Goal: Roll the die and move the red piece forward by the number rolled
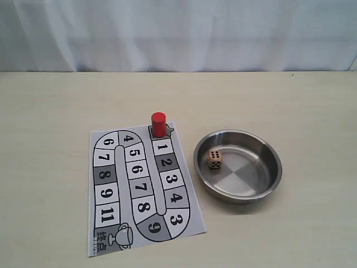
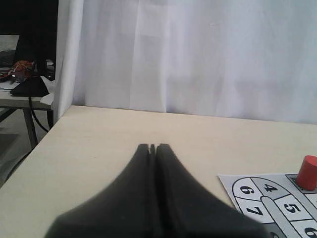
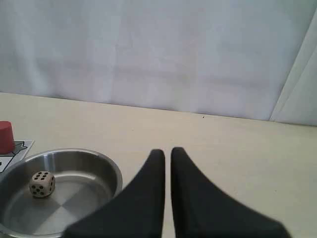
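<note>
The small pale wooden die with dark pips (image 1: 215, 159) lies inside the round stainless-steel bowl (image 1: 278, 167), on the flat bottom near the wall on the side closest to the board. One face with six pips is plain to see. I cannot tell for sure which face is uppermost.

The small red cylinder piece (image 1: 158, 124) stands upright on the grey starred square at the head of the numbered track, just beyond the square marked 1. That track is printed on a grey-and-white paper game board (image 1: 142, 167), which lies flat and slightly askew. A little trophy is drawn in its near corner. The bowl sits just beside the board, on the right in the exterior view, not quite touching it.

Both rest on a pale cream table (image 1: 56, 111), with a white curtain (image 1: 178, 33) hanging behind.

The left gripper (image 2: 152, 147) hangs over bare table off to the board's side, its two black fingers pressed together and holding nothing. The red piece (image 2: 307, 172) is well apart from it. The right gripper (image 3: 167, 150) hangs beside the bowl (image 3: 117, 174), its black fingers drawn in with only a thin slit between them, also empty. From its camera the die (image 3: 42, 184) shows in the bowl and the red piece (image 3: 6, 137) beyond the rim.
</note>
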`<state>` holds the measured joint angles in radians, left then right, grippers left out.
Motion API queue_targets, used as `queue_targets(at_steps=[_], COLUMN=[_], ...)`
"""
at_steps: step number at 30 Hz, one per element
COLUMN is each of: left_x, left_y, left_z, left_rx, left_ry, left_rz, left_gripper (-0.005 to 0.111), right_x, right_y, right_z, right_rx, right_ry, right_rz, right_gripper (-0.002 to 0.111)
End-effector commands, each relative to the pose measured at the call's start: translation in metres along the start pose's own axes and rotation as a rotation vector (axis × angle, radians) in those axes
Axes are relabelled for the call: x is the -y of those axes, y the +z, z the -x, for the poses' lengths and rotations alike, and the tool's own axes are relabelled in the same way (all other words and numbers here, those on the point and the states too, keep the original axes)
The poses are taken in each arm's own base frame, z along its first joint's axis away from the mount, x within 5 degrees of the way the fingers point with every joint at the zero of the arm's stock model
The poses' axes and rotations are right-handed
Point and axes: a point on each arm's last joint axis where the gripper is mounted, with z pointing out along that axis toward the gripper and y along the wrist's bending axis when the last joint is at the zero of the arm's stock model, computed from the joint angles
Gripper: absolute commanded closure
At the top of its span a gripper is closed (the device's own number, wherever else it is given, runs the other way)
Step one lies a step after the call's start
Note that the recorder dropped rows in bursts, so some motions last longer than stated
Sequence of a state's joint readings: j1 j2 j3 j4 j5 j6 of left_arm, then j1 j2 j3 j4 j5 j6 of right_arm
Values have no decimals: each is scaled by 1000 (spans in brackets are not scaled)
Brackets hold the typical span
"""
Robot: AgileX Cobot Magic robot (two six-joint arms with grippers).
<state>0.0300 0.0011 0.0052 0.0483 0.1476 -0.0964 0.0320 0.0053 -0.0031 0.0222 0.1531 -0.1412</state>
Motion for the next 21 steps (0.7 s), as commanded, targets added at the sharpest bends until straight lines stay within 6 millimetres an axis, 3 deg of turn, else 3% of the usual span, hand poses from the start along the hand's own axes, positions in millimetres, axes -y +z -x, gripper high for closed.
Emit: queue_targets(at_steps=[1,12,16,20,21], left_x=[1,1,1,1,1], left_y=[0,0,0,0,0], left_z=[2,2,2,2,2], left_rx=[10,10,10,10,10], left_ry=[-8,-8,-8,-8,-8], left_rz=[-8,-8,-8,-8,-8], left_gripper=[107,107,107,107,107], right_x=[0,1,2,6,8], right_y=[0,0,-1,-14,-22], right_z=[-1,3,12,56,75], right_rx=[0,42,146,251,282], right_ry=[-8,-6,194,228,253], right_rz=[-8,-14,-13,-3,9], right_gripper=[104,104,104,104,104])
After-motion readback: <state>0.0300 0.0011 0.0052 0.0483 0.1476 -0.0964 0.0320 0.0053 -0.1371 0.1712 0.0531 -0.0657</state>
